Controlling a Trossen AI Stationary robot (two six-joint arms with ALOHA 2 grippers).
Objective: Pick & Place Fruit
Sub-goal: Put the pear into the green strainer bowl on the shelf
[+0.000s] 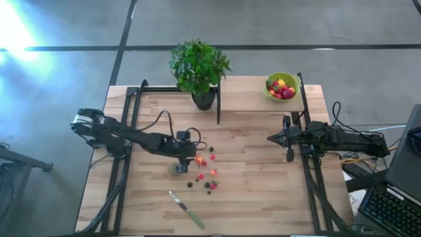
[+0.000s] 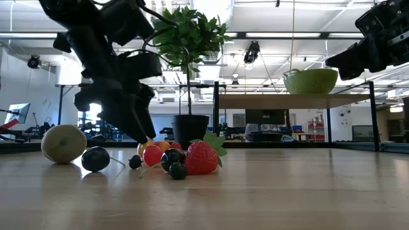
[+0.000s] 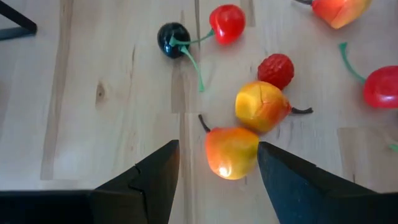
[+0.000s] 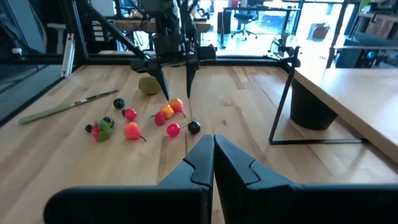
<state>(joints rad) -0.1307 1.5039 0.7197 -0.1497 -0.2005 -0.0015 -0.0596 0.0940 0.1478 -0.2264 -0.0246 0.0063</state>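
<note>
The fruit [image 1: 202, 172] is lying scattered on the wooden table [image 1: 263, 197], left of centre and near the front edge, with more pieces already sitting in the lime-green bowl [image 1: 281, 86] on the raised shelf at the far right. The left gripper [image 1: 187, 160] is hovering directly over the cluster with its fingers [image 3: 149, 186] spread, and the left wrist view shows an orange-yellow pear-shaped piece [image 3: 232, 151] lying between them. Nothing is being pinched yet. A 2nd orange piece [image 3: 262, 106] is touching the 1st, and a small red raspberry-like piece [image 3: 276, 70] is sitting just beside that.

Handling judgement:
1. The pieces are looking like small, glossy toy mouldings, so they are probably light, stiff and slippery.
2. Rounded bodies are likely to roll or squirt out under an off-centre squeeze.
3. The best hold is looking like the widest part of the pear-shaped body, not the thin stem.
4. The touching neighbour may be getting dragged along or nudged aside as the fingers close.

The dull-green ball [image 2: 64, 143] is lying at the left edge of the group, and the strawberry [image 2: 202, 157] at its right. The green-handled knife [image 1: 187, 209] is lying nearer the front edge. The right gripper [image 1: 271, 138] is waiting well apart on the right, its fingers pressed together and empty.
</note>
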